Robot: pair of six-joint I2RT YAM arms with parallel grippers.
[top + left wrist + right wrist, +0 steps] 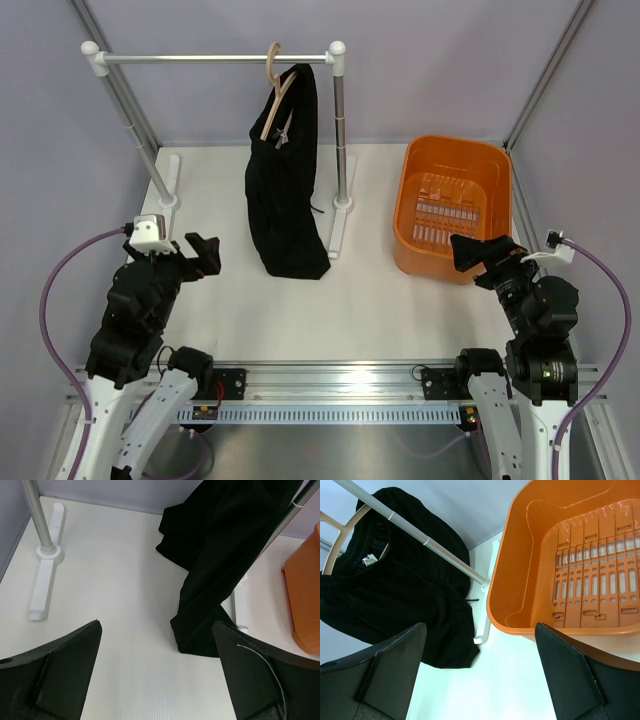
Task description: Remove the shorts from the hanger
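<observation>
Shorts (285,190) hang black and limp from a wooden hanger (275,95), its hook over the top of a white-and-metal rail stand (215,60) at the back of the worktop (360,310), the lower end of the cloth reaching down to the surface just beside the stand's right post (340,130). Both arms sit well apart from the garment: the left tool (205,255) hovers high to the left of it, fingers spread wide with nothing between them, while the right tool (470,250), equally wide and empty, hangs at the near rim of an orange basket (455,205). No grasp has been made yet, by the look of it. The risks ahead lie in the pull: a tug straight down on the fabric may drag the hanger off the rail with the shorts on it, or rock the light stand, since only the hook holds it there. The thin drawstring (318,208) dangling near the post could catch on it, and the right arm, swinging left, could nudge the basket
</observation>
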